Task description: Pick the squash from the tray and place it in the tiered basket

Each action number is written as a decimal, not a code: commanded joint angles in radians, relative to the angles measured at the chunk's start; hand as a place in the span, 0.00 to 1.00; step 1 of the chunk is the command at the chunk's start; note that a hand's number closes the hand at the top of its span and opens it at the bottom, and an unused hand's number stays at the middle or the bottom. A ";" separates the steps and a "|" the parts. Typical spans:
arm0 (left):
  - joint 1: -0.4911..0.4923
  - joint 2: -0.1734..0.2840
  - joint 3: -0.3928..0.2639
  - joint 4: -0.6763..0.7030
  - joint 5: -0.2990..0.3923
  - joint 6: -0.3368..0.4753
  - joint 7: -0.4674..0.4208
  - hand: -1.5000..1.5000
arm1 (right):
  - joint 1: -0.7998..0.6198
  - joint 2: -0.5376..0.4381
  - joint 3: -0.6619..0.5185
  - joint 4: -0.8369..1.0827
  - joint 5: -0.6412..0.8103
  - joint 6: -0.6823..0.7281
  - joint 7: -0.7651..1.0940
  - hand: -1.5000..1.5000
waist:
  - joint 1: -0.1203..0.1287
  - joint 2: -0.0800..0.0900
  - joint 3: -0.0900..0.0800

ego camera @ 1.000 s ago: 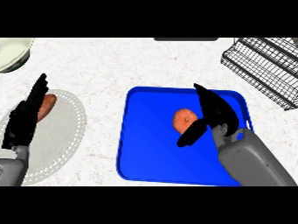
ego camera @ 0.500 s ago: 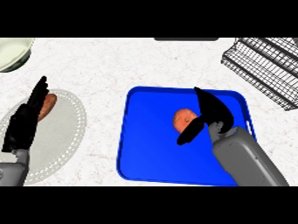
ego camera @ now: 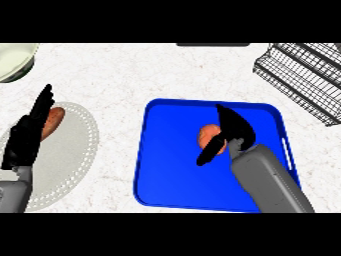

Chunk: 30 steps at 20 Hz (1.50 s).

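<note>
An orange squash (ego camera: 208, 136) lies near the middle of the blue tray (ego camera: 165, 170). My right hand (ego camera: 232, 130) hangs over it with fingers straight and thumb spread below left, covering the squash's right side; it is open. The black wire tiered basket (ego camera: 309, 80) stands at the back right, apart from the tray. My left hand (ego camera: 27, 137) rests open at the left, fingers pointing up, above a white plate.
A white dotted plate (ego camera: 69, 150) at the left carries a reddish-orange item (ego camera: 53, 120) partly hidden by the left hand. A pale green bowl (ego camera: 3, 62) sits in the back left corner. A dark object (ego camera: 212, 44) shows at the far edge.
My right hand has slid a little left and toward me over the squash, covering more of it. The left hand has barely shifted.
</note>
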 commanded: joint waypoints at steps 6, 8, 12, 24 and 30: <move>-0.031 -0.034 0.003 -0.011 -0.040 -0.008 0.028 0.50 | -0.049 0.096 -0.069 0.217 0.012 0.018 -0.042 1.00 | 0.006 0.002 0.000; -0.024 -0.036 0.014 0.018 -0.036 -0.005 0.009 0.50 | -0.007 0.078 -0.032 0.117 -0.052 0.142 -0.055 1.00 | 0.000 0.001 0.000; 0.038 -0.036 0.009 -0.065 -0.040 -0.016 0.017 0.50 | -0.052 0.016 0.013 0.166 0.054 0.153 -0.137 1.00 | 0.007 0.000 0.000; 0.009 -0.067 -0.007 -0.046 -0.058 -0.047 0.009 0.50 | -0.270 0.103 -0.165 0.252 0.143 -0.157 0.082 1.00 | 0.048 0.011 0.000; -0.057 -0.070 -0.013 -0.051 -0.065 -0.041 0.038 0.50 | -0.460 0.019 -0.260 0.406 0.342 -0.379 0.139 1.00 | 0.087 0.030 -0.001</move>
